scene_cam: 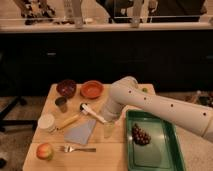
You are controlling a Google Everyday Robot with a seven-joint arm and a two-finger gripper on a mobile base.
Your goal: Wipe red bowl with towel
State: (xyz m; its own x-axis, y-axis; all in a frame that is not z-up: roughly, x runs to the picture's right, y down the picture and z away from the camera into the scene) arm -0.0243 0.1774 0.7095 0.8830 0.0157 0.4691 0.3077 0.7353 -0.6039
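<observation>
Fingers of the gripper [108,131] were seen pointing down at the desk [107,157], spread wide and with nothing held between them. They were placed near the middle of the desk, just left of the green tray [155,157] and close to the right-hand edge of the towel [80,133]. Whether the tips were touching the surface could not be told.

The towel was laid flat and apart from the red bowl [92,89]. Its long axis was set on a diagonal, from the near left to the far right, with the far-right corner turned towards the fingers. A white-handled tool [94,113] was laid along the same side, its dark head at the far-left end and its handle reaching towards the fingers. A yellowish stick-like item [70,121] was placed just left of the towel, on a similar slant.

The red bowl was set upright, mouth upward, at the far side of the desk, well apart from the fingers. Being round, it was given no long axis. A maroon bowl [66,88] was stood just to its left, and a small dark cup [61,104] nearer the front.

A white round container [46,122], an apple [45,151] and a fork [77,149] were spread over the near left. A bunch of grapes [141,135] was held in the tray.
</observation>
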